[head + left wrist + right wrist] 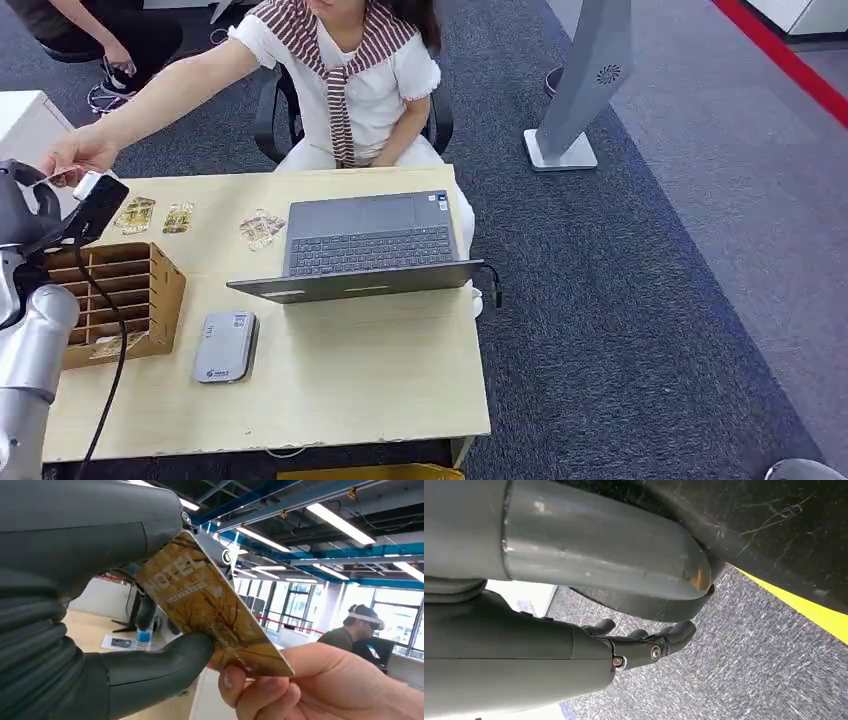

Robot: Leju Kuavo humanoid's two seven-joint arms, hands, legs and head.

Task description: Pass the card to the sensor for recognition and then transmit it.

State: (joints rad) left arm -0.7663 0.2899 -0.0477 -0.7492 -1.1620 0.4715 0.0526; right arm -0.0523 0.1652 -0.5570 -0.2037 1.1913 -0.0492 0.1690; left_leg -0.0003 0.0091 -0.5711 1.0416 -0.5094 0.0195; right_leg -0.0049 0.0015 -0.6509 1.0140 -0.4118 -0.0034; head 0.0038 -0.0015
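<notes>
The gold hotel card (210,615) is pinched between the thumb and dark fingers of the left hand (150,600), raised past the table's (330,370) far left corner, while a person's hand (300,685) grips its outer end; its long axis runs from the robot's fingers out to the person. The right hand (644,645) hangs over grey carpet, fingers loosely apart, holding nothing. On the table, the slotted wooden rack (120,300) has one card in a low slot, near the grey sensor (225,347).

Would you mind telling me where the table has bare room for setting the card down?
The widest bare patch on the table runs along its near edge, below the laptop and right of the grey card reader. The far-left side is crowded: loose cards and the wooden rack.
</notes>
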